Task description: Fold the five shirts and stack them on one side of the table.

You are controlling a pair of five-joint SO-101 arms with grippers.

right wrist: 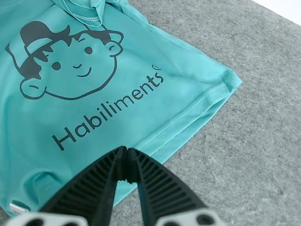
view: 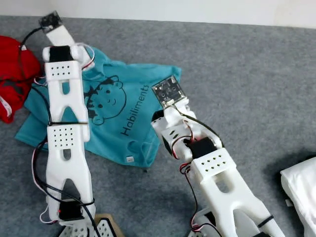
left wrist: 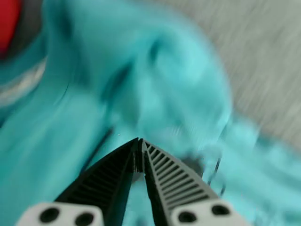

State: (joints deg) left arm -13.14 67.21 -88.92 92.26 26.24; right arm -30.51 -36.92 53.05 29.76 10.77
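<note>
A teal shirt (view: 123, 113) with a cartoon face and black lettering lies spread on the grey table (view: 237, 74). My left gripper (left wrist: 139, 143) is shut, its tips together just above rumpled teal cloth near the shirt's far left part. I see no cloth between the tips. The left arm (view: 64, 133) stretches over the shirt's left side. My right gripper (right wrist: 126, 151) is shut and holds nothing. It hangs over the teal shirt (right wrist: 94, 94) at its hem edge, beside the lettering. The right arm (view: 212, 168) comes in from the front right.
A red garment (view: 12, 74) lies bunched at the table's left edge, touching the teal shirt's sleeve, and shows as red (left wrist: 9, 23) in the left wrist view. White folded cloth (view: 301, 192) sits at the front right edge. Bare grey table (right wrist: 244, 141) lies to the right of the shirt.
</note>
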